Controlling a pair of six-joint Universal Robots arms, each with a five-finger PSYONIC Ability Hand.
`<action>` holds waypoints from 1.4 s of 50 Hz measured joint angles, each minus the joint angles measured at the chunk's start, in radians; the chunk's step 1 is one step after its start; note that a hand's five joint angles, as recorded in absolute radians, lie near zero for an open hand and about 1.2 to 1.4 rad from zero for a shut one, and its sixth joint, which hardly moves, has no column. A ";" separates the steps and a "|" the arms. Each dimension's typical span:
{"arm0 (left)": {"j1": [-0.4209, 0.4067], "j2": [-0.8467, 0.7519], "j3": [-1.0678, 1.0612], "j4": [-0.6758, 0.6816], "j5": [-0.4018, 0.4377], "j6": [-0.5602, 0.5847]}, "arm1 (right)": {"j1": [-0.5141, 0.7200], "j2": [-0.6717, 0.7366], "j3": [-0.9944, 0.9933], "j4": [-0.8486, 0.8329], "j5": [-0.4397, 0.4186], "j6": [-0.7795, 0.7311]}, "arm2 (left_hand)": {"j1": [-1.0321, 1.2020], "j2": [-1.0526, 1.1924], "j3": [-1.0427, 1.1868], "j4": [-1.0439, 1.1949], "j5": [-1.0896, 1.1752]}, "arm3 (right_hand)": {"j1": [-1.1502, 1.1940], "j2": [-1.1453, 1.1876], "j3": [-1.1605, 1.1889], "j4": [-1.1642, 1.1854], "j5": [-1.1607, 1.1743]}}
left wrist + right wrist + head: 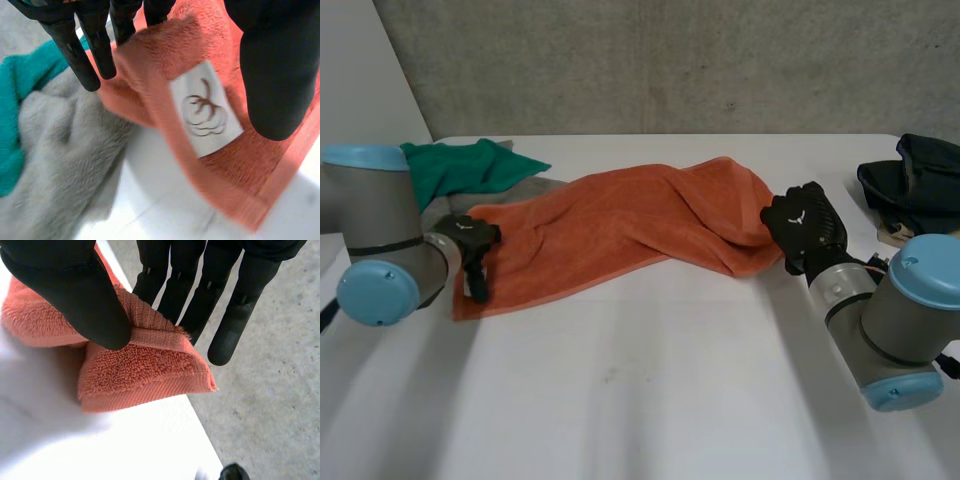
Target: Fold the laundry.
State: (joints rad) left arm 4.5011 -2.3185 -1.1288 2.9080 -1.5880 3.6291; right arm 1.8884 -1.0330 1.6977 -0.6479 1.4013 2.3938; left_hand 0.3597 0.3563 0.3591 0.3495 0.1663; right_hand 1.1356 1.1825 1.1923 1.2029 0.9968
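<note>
While one hand pinches it, one orange towel (620, 225) lies stretched across the white table (650, 390): the left hand (470, 248) is open over its labelled corner, the right hand (807, 225) grips its opposite end. Farther back lie one green cloth (455, 165), one grey cloth (65, 165) and one dark heap of clothing (917, 180).

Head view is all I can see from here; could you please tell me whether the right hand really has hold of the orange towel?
Observer: Yes. In its wrist view the right hand pinches a folded, hemmed corner of the orange towel between thumb and fingers.
Operator: Thank you. And the left hand?
Observer: The left hand is open over the towel's other end, not holding it, with its thumb beside a white label sewn at that corner.
Operator: Is anything else close to it?
Observer: A grey towel lies beside that corner at its fingertips, against the green cloth.
</note>
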 measured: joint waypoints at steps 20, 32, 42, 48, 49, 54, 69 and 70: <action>0.094 0.373 -0.452 0.086 0.127 0.007 | 0.000 -0.132 0.047 0.033 0.044 0.164 | 0.435 0.410 0.397 0.410 0.415 | 0.000 0.000 0.000 0.000 0.000; 0.126 0.336 -0.528 0.126 0.281 0.051 | 0.003 -0.108 0.048 0.033 0.044 0.148 | 0.226 0.224 0.226 0.225 0.230 | 0.000 0.000 0.000 0.000 0.000; 0.097 0.203 -0.411 0.213 0.254 0.074 | 0.000 -0.096 0.050 0.033 0.041 0.135 | 0.207 0.206 0.215 0.209 0.211 | 0.000 0.000 0.000 0.000 0.000; 0.064 0.118 -0.320 0.226 0.188 0.109 | -0.003 -0.090 0.050 0.033 0.039 0.132 | 0.207 0.206 0.215 0.209 0.211 | 0.000 0.000 0.000 0.000 0.000; 0.057 0.102 -0.302 0.226 0.172 0.118 | -0.004 -0.089 0.050 0.033 0.039 0.131 | 0.207 0.206 0.215 0.209 0.211 | 0.000 0.000 0.000 0.000 0.000; 0.038 0.057 -0.242 0.232 0.120 0.151 | -0.007 -0.086 0.050 0.033 0.038 0.125 | 0.215 0.226 0.219 0.233 0.246 | 0.000 0.000 0.000 0.000 0.000; 0.030 -0.001 -0.167 0.254 0.104 0.193 | -0.010 -0.076 0.050 0.031 0.035 0.111 | 0.415 0.413 0.410 0.419 0.424 | 0.000 0.000 0.000 0.000 0.000; 0.030 -0.005 -0.164 0.254 0.105 0.196 | -0.011 -0.075 0.050 0.031 0.035 0.111 | 0.414 0.413 0.409 0.418 0.423 | 0.000 0.000 0.000 0.000 0.000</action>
State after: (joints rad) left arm 4.5315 -2.3239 -1.2926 3.1620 -1.4830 3.8251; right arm 1.8778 -1.1078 1.7472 -0.6166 1.4361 2.5045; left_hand 0.7741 0.7694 0.7685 0.7678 0.5897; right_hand 1.1356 1.1825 1.1924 1.2029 0.9969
